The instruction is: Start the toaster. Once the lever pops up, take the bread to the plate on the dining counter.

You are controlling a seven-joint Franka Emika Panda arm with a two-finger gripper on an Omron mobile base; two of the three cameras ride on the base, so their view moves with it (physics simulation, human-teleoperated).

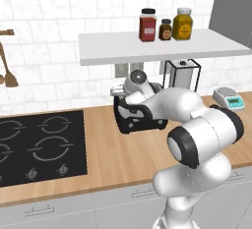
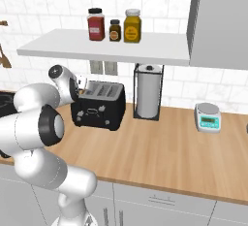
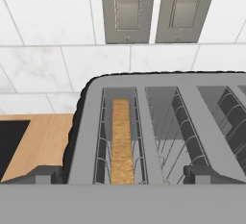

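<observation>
The black toaster [image 1: 141, 120] [image 2: 99, 105] stands on the wooden wall counter against the tiles. In the hand view I look down into the toaster's [image 3: 163, 82] slots. The bread [image 3: 121, 141] stands on edge in the left slot, sunk below the rim, showing its tan-brown top crust. My gripper [image 3: 125, 175] hovers just above the toaster's top, open, one dark fingertip [image 3: 47, 174] by the top's left edge, the other over the slots right of the bread. From the base views the gripper [image 1: 119, 91] [image 2: 81, 81] sits over the toaster's left end. The plate and the dining counter are out of view.
A black hob [image 1: 42, 144] lies left of the toaster. A white paper towel roll in a black wire holder stands to its right, then a small scale [image 2: 208, 117]. A white shelf [image 2: 111, 46] with three jars hangs overhead. Two wall outlets [image 3: 158, 6] are behind.
</observation>
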